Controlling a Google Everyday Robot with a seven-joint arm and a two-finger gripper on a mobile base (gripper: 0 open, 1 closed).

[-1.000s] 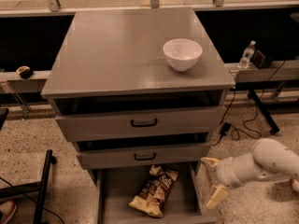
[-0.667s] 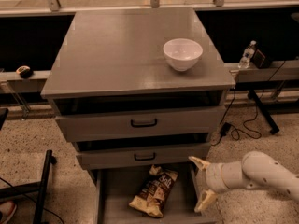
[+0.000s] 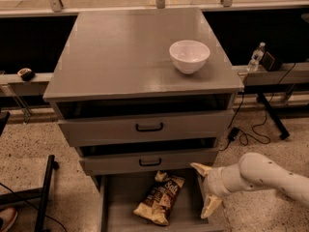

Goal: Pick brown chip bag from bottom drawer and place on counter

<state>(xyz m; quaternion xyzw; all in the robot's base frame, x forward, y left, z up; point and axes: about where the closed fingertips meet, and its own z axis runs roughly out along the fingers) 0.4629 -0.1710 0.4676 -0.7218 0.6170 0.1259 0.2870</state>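
Note:
The brown chip bag lies flat on the floor of the open bottom drawer, below the two upper grey drawers. The counter is the grey top of the cabinet. My gripper comes in from the right on a white arm and hovers over the drawer's right side, a little right of the bag and not touching it. Its two tan fingers are spread apart and hold nothing.
A white bowl stands on the counter's right rear part. A water bottle and cables are to the right of the cabinet. A black stand leg is on the floor at left.
My gripper and arm have moved left, from outside the drawer's right wall to over the drawer's right side, nearer the bag. The bag has not moved.

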